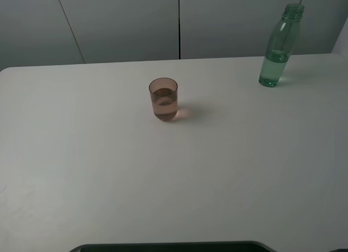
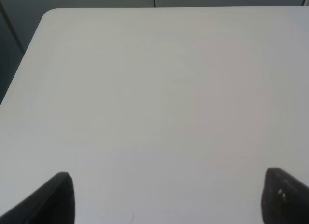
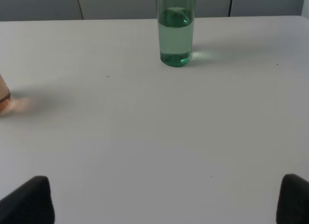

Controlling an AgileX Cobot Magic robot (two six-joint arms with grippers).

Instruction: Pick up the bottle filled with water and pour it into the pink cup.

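Observation:
The green-tinted bottle stands upright at the table's back right, uncapped, with a little water in its lower part. It also shows in the right wrist view, straight ahead and well beyond the fingers. The pink cup stands near the table's middle, about half full of liquid; only its edge shows in the right wrist view. My left gripper is open and empty over bare table. My right gripper is open and empty, far short of the bottle. Neither gripper shows in the exterior view.
The white table has a rounded back left corner. Grey wall panels stand right behind its back edge. A dark rim runs along the bottom of the exterior view.

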